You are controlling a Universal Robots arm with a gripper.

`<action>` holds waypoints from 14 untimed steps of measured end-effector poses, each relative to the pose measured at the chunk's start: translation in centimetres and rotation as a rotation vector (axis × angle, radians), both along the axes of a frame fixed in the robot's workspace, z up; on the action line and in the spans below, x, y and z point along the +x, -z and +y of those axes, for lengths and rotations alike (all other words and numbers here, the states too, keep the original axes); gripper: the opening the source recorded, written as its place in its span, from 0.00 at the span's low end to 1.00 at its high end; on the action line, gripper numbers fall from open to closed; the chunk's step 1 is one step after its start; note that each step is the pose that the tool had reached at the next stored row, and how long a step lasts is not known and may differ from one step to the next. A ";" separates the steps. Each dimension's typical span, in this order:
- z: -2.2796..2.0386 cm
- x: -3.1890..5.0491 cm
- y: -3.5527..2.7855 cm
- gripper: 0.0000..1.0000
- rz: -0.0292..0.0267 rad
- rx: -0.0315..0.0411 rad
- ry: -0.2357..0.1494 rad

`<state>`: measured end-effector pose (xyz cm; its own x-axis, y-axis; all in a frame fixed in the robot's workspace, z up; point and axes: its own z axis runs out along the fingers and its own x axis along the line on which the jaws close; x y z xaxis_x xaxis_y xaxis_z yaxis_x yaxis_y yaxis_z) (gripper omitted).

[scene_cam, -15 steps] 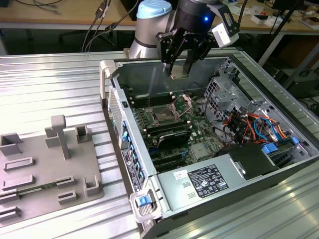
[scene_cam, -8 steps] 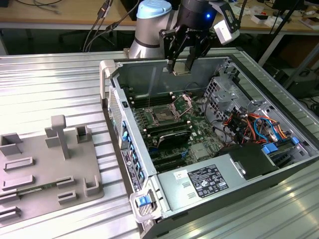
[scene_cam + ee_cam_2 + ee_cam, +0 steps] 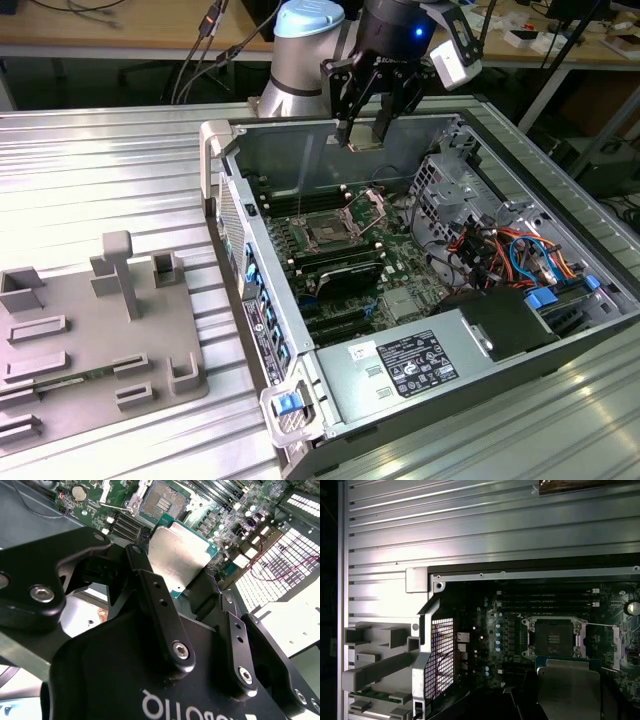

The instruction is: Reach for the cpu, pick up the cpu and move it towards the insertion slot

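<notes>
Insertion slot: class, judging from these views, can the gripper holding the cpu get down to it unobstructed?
Probably yes. The gripper holds the cpu above the open case, and the insertion slot lies uncovered on the board with its metal frame swung up beside it.

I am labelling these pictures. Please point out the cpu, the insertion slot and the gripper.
cpu (image 3: 181, 555), second wrist view, middle of its metal top.
insertion slot (image 3: 554, 638), first wrist view, its dark centre.
gripper (image 3: 366, 128), exterior view, between its fingertips.
</notes>
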<state>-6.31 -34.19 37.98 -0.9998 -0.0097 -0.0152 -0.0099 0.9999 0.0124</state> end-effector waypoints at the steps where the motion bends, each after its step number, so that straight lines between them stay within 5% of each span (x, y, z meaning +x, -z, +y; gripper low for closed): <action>1: 0.00 0.00 0.00 0.55 0.0000 0.0000 0.000; 7: 0.03 0.39 0.02 0.55 -0.0001 0.0002 0.000; 14: 0.62 0.87 0.06 0.55 0.0000 0.0000 0.001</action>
<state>-5.44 -33.58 37.93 -0.9998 -0.0087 -0.0152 -0.0089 0.9999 0.0123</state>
